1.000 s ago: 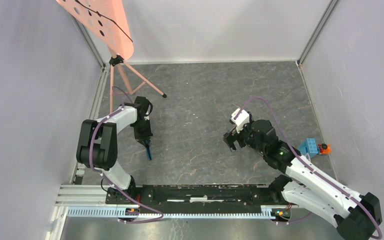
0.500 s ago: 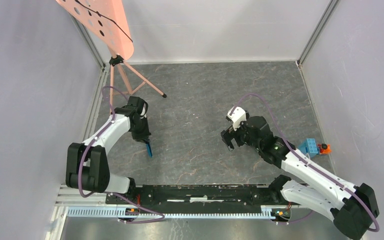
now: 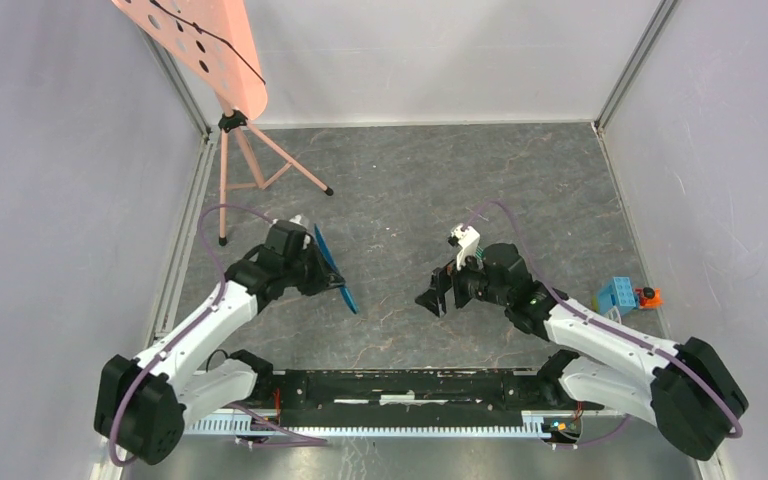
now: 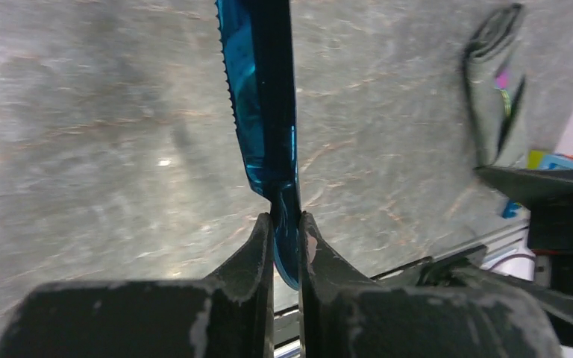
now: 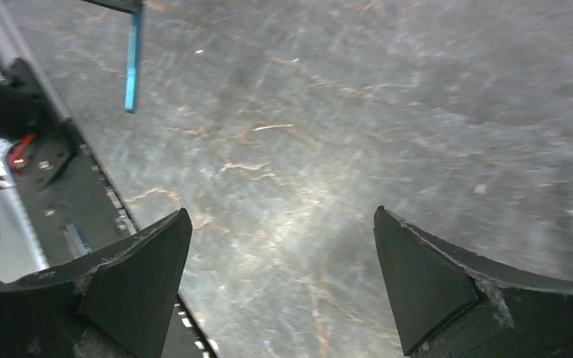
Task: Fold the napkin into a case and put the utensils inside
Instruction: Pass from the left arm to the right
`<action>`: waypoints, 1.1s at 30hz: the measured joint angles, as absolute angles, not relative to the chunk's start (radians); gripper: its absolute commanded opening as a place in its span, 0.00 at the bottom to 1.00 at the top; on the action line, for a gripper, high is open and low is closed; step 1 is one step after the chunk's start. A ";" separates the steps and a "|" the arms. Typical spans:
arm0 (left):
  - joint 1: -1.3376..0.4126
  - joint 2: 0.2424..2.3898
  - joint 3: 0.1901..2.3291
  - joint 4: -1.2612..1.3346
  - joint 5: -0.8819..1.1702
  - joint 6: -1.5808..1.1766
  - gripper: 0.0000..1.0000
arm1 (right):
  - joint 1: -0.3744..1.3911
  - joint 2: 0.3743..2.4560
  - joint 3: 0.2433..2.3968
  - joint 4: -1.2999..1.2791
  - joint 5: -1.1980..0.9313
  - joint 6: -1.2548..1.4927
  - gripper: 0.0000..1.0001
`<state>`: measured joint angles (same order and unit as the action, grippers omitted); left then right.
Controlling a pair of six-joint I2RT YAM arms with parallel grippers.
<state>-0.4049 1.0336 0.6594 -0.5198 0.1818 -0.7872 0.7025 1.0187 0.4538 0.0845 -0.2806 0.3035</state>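
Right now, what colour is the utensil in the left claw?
The utensil in the left claw is shiny blue, clearest in the left wrist view.

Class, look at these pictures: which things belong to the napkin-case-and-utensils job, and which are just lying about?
Belong to the job:
blue knife, clamped in the left gripper
folded grey cloth case

Just lying about:
blue block with an orange part
pink perforated stand on its tripod
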 measured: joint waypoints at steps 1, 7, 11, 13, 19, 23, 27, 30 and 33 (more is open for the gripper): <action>-0.439 1.024 0.650 -0.494 0.171 -0.823 0.02 | 0.710 1.028 0.434 0.120 -0.300 0.335 0.98; -0.643 1.039 0.632 -0.324 0.059 -1.008 0.02 | 0.795 1.083 0.411 0.280 -0.330 0.436 0.94; -0.729 1.118 0.644 -0.245 0.007 -1.074 0.02 | 0.840 1.133 0.411 0.334 -0.312 0.460 0.84; -0.764 1.157 0.659 -0.227 -0.005 -1.087 0.02 | 0.856 1.156 0.411 0.345 -0.292 0.468 0.78; -0.849 1.214 0.710 -0.184 -0.026 -1.117 0.02 | 0.867 1.179 0.411 0.370 -0.240 0.485 0.58; -0.887 1.225 0.730 -0.160 -0.030 -1.133 0.02 | 0.869 1.197 0.411 0.398 -0.232 0.500 0.30; -0.908 1.236 0.742 -0.150 -0.031 -1.137 0.37 | 0.869 1.198 0.409 0.412 -0.221 0.519 0.00; -0.907 1.231 0.742 -0.147 -0.027 -1.130 0.63 | 0.864 1.185 0.403 0.418 -0.233 0.524 0.01; -0.908 1.189 0.740 -0.123 -0.020 -1.094 0.75 | 0.859 1.154 0.402 0.416 -0.282 0.517 0.01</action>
